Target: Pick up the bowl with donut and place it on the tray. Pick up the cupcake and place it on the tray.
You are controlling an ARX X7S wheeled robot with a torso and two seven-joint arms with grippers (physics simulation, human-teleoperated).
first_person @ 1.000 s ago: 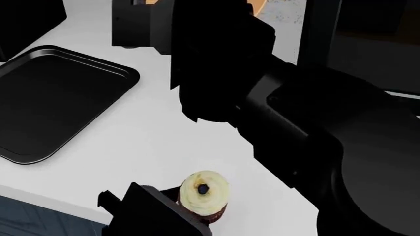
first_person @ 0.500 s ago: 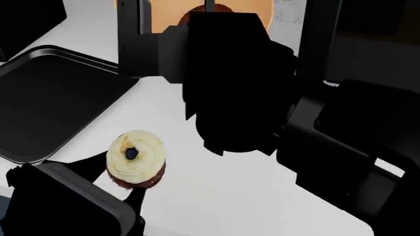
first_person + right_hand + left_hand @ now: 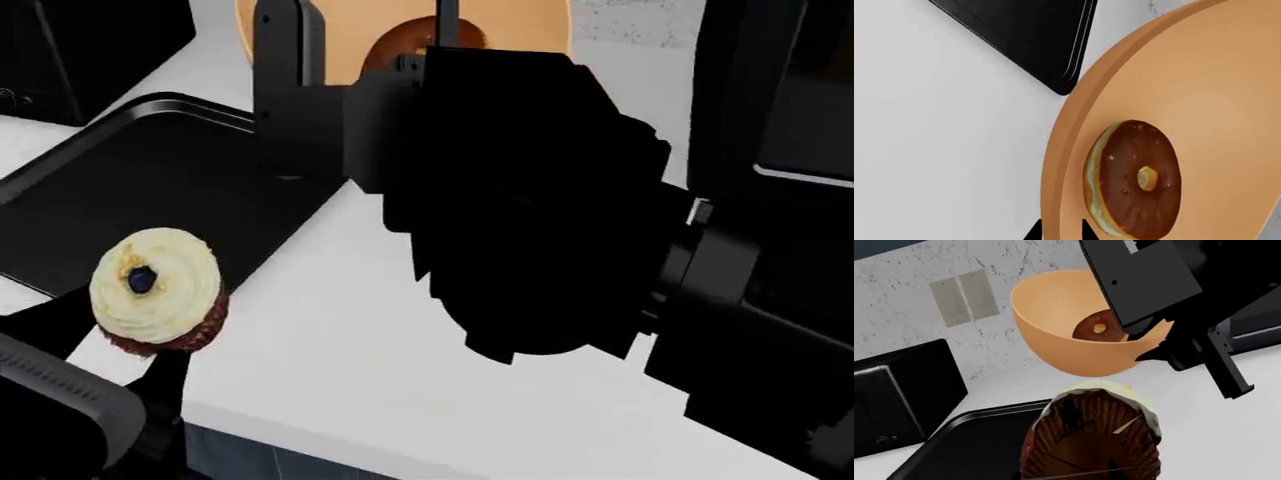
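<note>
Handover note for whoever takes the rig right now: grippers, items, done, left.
Left gripper: shut on the cupcake, held in the air at the tray's near edge.
Right gripper: shut on the bowl rim, bowl lifted off the counter with the donut inside, behind the tray's far corner.
Tray: nothing is visible on it in these views.
Done: both items picked up.
Left: move the bowl over the tray and set it down, then set down the cupcake. The bowl looks tilted, so keeping it level may stop the donut sliding out.

Even flat light – sharp renders, black arms featureless.
</note>
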